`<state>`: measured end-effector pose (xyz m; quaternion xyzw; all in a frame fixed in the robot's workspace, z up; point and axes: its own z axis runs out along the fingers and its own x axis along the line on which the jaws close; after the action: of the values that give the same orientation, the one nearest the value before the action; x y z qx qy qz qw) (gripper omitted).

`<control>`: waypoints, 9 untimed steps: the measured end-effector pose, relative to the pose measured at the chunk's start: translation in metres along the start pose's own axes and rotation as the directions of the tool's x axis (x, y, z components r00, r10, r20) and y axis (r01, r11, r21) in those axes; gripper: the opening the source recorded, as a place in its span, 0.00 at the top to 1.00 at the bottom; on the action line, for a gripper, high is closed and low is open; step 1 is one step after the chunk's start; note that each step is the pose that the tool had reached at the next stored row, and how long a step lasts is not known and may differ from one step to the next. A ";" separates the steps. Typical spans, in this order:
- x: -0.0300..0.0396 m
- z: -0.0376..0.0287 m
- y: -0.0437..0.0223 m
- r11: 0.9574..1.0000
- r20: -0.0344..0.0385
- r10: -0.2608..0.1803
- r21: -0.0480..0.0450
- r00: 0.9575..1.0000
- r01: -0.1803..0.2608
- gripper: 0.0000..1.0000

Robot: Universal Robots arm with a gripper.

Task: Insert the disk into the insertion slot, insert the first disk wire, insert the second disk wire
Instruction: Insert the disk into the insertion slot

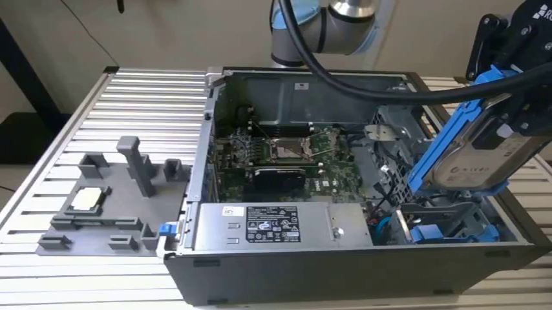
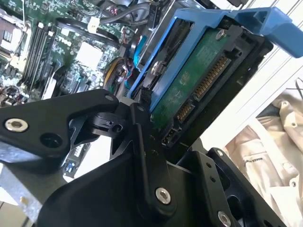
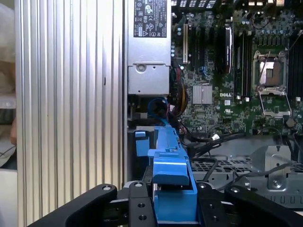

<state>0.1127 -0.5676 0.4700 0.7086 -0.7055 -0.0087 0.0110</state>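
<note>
Ribbed aluminium table [image 1: 129,97] carries an open dark grey metal computer case [image 1: 345,271] and a grey plastic fixture [image 1: 112,206]. The black gripper [image 3: 173,203] has its jaws clamped on the flat silver-grey disk in its bright blue plastic frame [image 1: 479,158]. The disk hangs tilted above the case's end at the exterior view's right, over the dark sheet-metal insertion slot [image 1: 448,216]. In the second wrist view the disk's [image 2: 199,80] underside is a green circuit board with gold connector rows. A green motherboard [image 1: 285,155] and a smooth silver power supply box [image 1: 267,226] lie inside.
</note>
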 end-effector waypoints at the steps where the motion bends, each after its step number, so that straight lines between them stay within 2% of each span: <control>1: 0.0009 0.0005 0.0000 1.000 0.000 -0.005 0.001 1.000 0.005 0.67; 9: 0.0095 0.0055 -0.0006 1.000 0.000 -0.017 0.005 1.000 0.017 0.67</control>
<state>0.1133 -0.5772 0.4644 0.7147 -0.6993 -0.0069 0.0091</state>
